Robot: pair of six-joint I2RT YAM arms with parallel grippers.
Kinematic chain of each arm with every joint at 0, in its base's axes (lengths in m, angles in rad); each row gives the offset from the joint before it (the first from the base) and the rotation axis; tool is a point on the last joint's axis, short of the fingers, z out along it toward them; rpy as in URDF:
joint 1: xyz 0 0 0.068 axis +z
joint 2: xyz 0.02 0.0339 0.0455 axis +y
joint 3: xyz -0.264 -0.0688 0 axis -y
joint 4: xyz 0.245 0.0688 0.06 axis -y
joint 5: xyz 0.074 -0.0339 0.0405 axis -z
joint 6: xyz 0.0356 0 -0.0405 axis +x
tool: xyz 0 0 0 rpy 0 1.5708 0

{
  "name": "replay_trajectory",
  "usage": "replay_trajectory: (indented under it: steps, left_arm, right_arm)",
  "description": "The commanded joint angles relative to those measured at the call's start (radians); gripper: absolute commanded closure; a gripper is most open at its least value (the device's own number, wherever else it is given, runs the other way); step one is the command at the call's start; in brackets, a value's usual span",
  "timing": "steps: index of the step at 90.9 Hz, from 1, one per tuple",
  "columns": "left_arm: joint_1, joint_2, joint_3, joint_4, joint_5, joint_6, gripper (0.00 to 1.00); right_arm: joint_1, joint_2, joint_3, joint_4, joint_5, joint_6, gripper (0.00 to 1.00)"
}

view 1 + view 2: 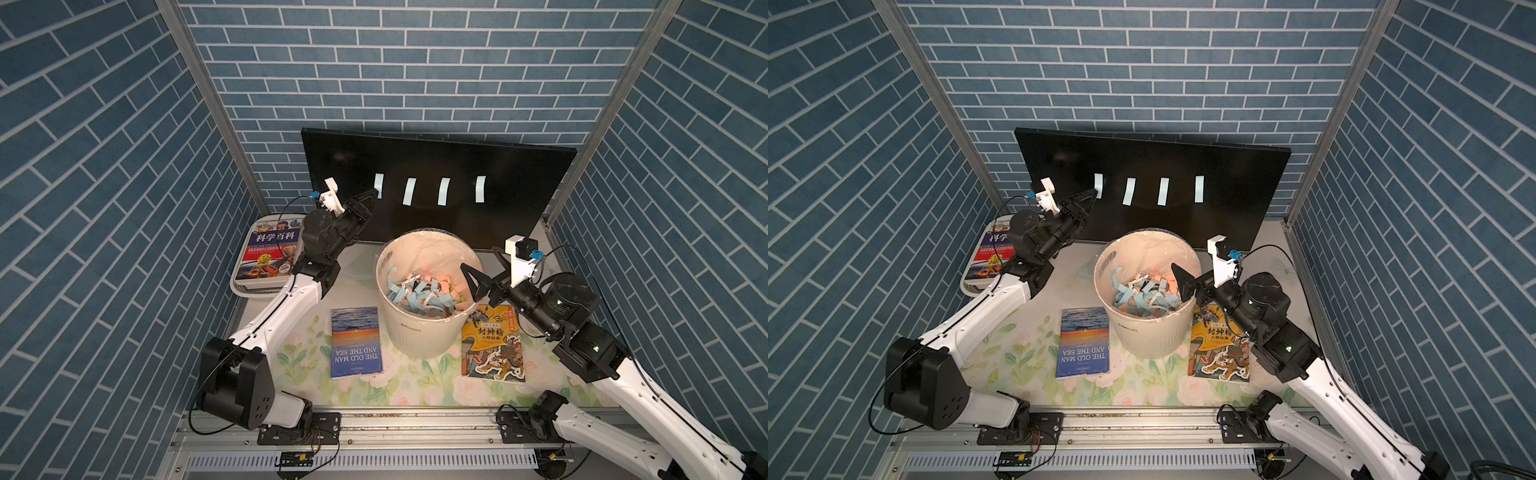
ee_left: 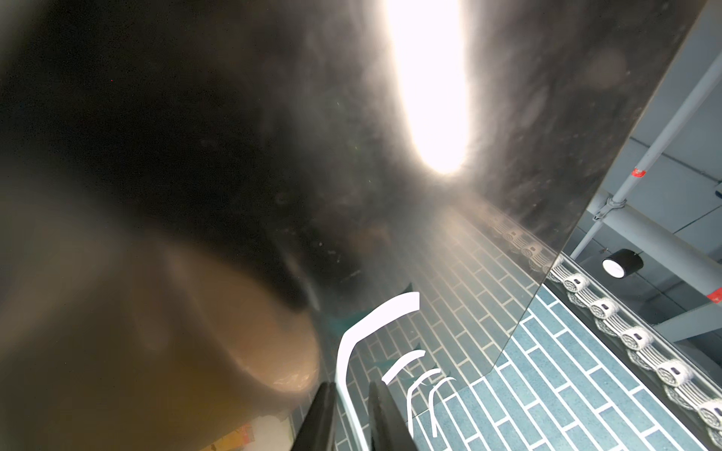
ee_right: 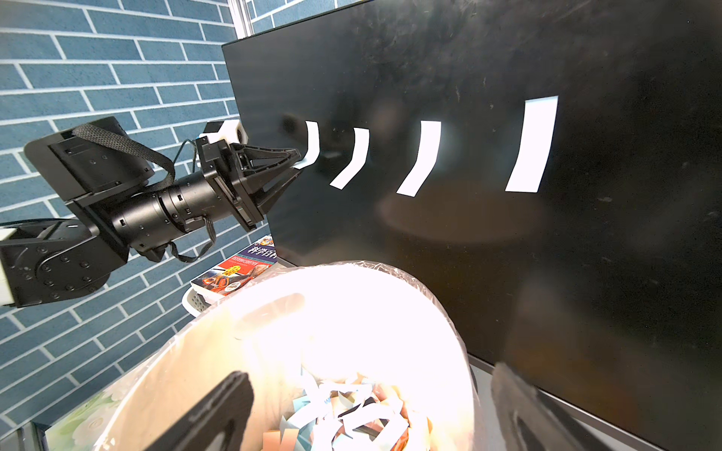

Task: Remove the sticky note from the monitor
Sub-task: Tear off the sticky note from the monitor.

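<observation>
Backdrop: blue brick-pattern walls (image 1: 415, 62) on three sides, with a floral cloth (image 1: 415, 386) over the tabletop.
Monitor (image 1: 519, 174): black glossy screen, standing at far centre against the back wall.
Leftmost sticky note (image 1: 379, 185): pale strip on the left part of the screen; its lower end curls off the glass.
Other notes (image 1: 444, 191): three pale strips in a row to its right, all on the screen.
My left gripper (image 1: 375, 192): raised to the screen, jaws drawn together on the leftmost sticky note's lower end.
My right gripper (image 1: 478, 257): jaws wide apart, hovering over the bin's right rim.
Bin (image 1: 415, 332): white, plastic-lined, centre, just in front of the monitor.
Paper scraps (image 1: 419, 291): blue, pink and white, piled inside the bin.
Sea book (image 1: 355, 343): flat, near left of the bin.
Yellow book (image 1: 494, 349): flat, near right of the bin.
Science book (image 1: 270, 253): far left, lying on a white tray (image 1: 249, 291).
</observation>
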Motion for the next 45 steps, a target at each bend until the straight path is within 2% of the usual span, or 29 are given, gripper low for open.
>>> replay_trajectory:
  steps: [1,28,45]
  left_arm:
    - [0.011,-0.002,0.016,0.031,-0.002,0.003,0.86]
    - [0.013,-0.018,-0.017,0.041,0.005,0.004,1.00]
    - [0.013,-0.045,-0.050,0.048,0.014,0.012,1.00]
  right_arm:
    - [-0.005,-0.013,-0.010,0.030,0.003,-0.014,0.01]
    - [-0.004,-0.012,-0.011,0.030,0.005,-0.014,0.00]
    - [-0.004,-0.010,-0.010,0.030,0.005,-0.014,0.01]
